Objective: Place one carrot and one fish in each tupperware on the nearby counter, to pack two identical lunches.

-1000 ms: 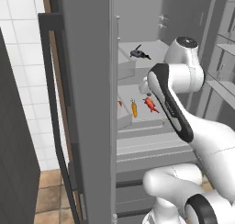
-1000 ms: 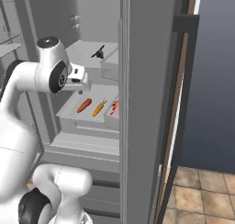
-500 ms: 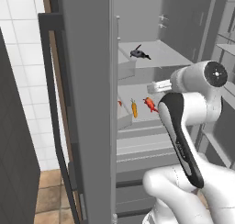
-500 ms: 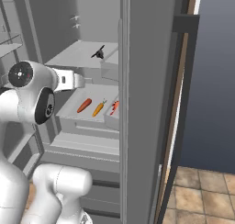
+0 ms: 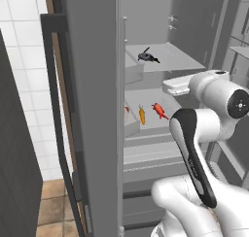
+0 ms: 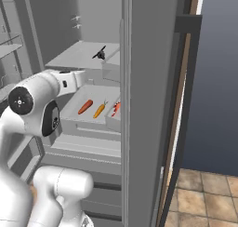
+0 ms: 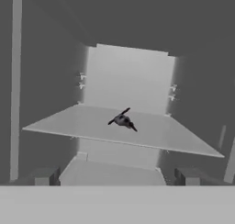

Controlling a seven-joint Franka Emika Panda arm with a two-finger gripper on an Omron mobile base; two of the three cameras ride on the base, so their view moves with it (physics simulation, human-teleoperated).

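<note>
Open grey refrigerator point(image 5: 97, 85) with the white arm reaching into it. A small blackish fish with a forked tail point(image 5: 147, 57) lies on the pale grey upper shelf point(image 5: 180, 61); the hand view faces it near the shelf's middle point(image 7: 122, 121). On the lower shelf point(image 6: 88, 93) lie, side by side, a bright red finned fish point(image 5: 158, 110), an orange tapered carrot with a green top point(image 5: 142, 114) and a second, redder carrot point(image 6: 115, 109) partly hidden by the refrigerator door edge. The white two-finger gripper point(image 5: 168, 85) is out in front of the shelves, facing the upper one and the blackish fish; whether its fingers are spread or pressed together cannot be told.
</note>
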